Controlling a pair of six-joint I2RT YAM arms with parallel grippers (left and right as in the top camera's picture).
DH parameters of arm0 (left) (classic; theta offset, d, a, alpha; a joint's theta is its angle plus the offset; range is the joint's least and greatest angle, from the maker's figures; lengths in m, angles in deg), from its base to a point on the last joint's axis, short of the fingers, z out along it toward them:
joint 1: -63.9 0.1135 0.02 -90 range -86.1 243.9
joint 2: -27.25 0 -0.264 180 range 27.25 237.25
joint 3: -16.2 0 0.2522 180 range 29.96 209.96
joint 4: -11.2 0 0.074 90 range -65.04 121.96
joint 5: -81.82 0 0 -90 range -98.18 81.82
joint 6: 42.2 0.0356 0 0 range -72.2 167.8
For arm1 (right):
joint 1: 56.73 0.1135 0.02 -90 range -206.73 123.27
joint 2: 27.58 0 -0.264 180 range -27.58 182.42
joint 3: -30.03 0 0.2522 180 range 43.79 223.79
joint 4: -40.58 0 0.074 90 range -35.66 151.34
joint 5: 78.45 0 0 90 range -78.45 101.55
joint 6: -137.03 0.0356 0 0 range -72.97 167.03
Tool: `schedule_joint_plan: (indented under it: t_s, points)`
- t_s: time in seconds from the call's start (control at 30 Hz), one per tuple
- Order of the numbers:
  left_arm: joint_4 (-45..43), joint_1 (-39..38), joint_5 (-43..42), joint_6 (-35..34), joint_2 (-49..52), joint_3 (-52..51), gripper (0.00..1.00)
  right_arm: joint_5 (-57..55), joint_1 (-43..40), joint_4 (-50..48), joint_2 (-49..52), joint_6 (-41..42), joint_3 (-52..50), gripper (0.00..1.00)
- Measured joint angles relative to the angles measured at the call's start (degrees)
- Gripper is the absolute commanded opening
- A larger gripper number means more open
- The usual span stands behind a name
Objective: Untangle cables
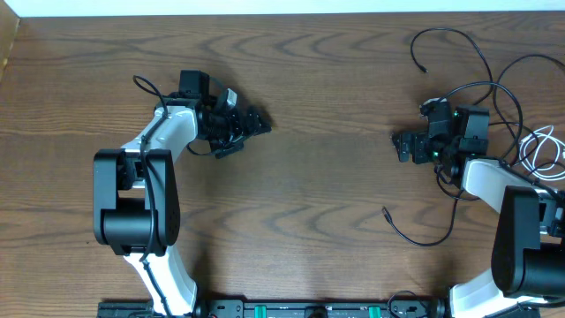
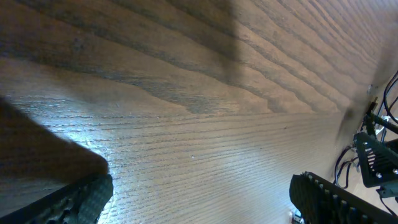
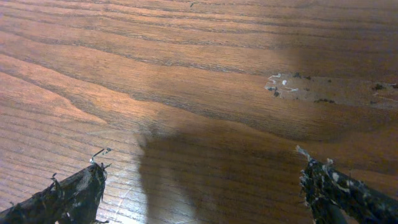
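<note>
The wooden desk lies bare across its middle between both arms. Black cables and a white cable sprawl loosely along the right edge. Left gripper and right gripper gape, released, grasping nothing

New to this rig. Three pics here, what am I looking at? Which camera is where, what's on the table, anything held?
Two robot arms sit at a wooden table. The wide picture looks down from above: the left gripper and the right gripper face each other, both open and empty. The other two pictures come from cameras on each wrist, looking past that arm's own fingertips at bare wood. The thin cords lie at the right edge: black cables looping around the right arm and a white cable beside it. Nothing is held.
</note>
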State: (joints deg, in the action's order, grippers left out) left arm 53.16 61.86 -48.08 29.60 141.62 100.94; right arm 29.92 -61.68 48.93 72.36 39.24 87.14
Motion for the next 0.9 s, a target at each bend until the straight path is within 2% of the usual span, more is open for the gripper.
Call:
schedule_joint_plan:
  t_s: [0.27,0.53,0.8,0.9]
  points:
    - [0.0,-0.2,0.4,0.0,-0.3,-0.1,0.98,0.0,0.0,0.0,0.0,0.0,0.0,0.99]
    - [0.6,-1.9,7.3,0.0,-3.8,-2.3,0.98,0.0,0.0,0.0,0.0,0.0,0.0,0.99]
    - [1.1,-2.2,10.2,0.0,-13.3,-3.1,0.98,0.0,0.0,0.0,0.0,0.0,0.0,0.99]
    - [1.3,-2.2,14.5,0.0,-17.0,-3.1,0.98,0.0,0.0,0.0,0.0,0.0,0.0,0.99]
